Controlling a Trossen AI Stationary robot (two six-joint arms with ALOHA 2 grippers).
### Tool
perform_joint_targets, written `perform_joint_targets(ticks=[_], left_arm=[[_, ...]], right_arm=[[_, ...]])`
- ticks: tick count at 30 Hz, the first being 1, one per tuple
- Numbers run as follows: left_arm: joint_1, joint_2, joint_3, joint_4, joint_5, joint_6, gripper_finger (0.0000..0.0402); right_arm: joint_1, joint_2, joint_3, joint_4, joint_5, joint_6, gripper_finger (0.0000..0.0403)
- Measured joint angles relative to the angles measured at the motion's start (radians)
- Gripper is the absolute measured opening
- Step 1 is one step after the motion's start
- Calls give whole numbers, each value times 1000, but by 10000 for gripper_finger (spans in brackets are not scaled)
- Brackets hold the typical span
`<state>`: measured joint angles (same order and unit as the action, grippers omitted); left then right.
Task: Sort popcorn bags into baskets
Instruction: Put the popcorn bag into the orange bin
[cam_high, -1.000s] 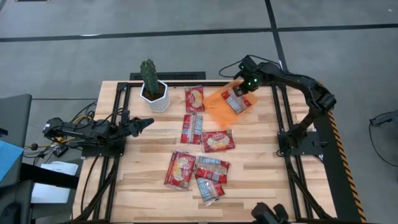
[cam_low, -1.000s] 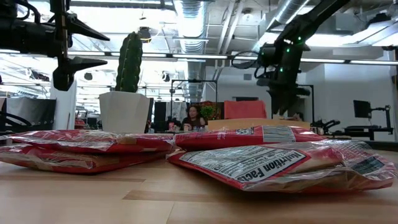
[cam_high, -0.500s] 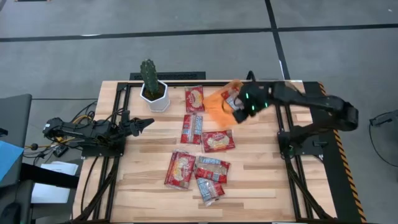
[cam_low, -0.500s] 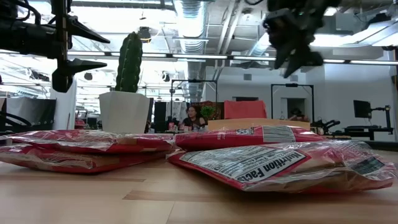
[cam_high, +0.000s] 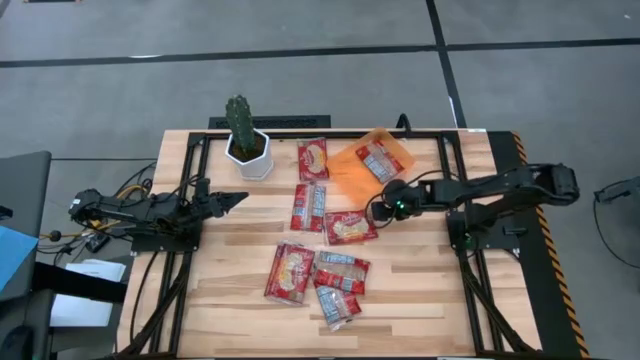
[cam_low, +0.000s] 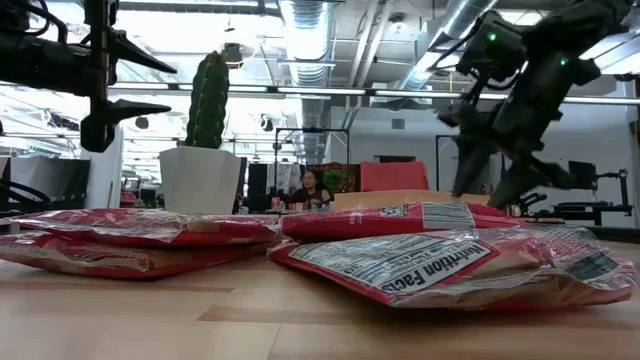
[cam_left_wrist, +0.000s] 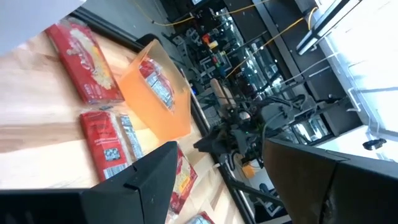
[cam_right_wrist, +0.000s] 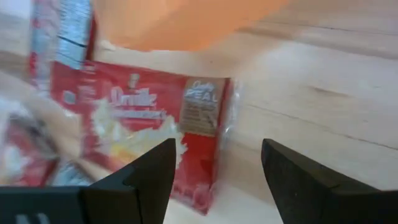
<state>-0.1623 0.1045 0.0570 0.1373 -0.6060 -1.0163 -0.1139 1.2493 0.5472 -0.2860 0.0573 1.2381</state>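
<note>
The orange basket sits at the table's far side with one popcorn bag lying in it. Several red popcorn bags lie flat on the wood: one left of the basket, one at mid-table, one just nearer than the basket, and a cluster toward the near edge. My right gripper hangs open, slanting down, over the right end of the bag near the basket, touching nothing. My left gripper stays open and level at the table's left side.
A cactus in a white pot stands at the far left, near my left gripper. Bare wood lies to the right of the bags and along the near right part of the table. A person sits in the room far behind.
My right gripper has left the space above the basket, swung toward the table's near edge and downward, and rolled its wrist; it now hangs over the bag just nearer than the basket. Its fingers stand wider apart than before. The bag in the basket stays put.
</note>
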Motion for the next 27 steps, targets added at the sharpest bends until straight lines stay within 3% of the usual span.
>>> perform_joint_targets(ticks=[7, 13, 17, 22, 24, 27], left_arm=[[0, 0, 0, -1, 8, -1, 225], [0, 0, 0, -13, 8, -1, 225], [0, 0, 0, -16, 8, 0, 225], [0, 0, 0, -16, 8, 5, 225], [0, 0, 0, -17, 8, 6, 225], [0, 0, 0, -23, 8, 6, 225]], right_arm=[[46, 167, 1, 194, -2, 2, 261], [67, 260, 6, 253, -10, 18, 247], [72, 268, 5, 243, -9, 13, 177], [72, 268, 2, 235, -20, 11, 36], [72, 268, 2, 238, -28, 13, 14], [72, 260, 2, 242, -48, 19, 15]])
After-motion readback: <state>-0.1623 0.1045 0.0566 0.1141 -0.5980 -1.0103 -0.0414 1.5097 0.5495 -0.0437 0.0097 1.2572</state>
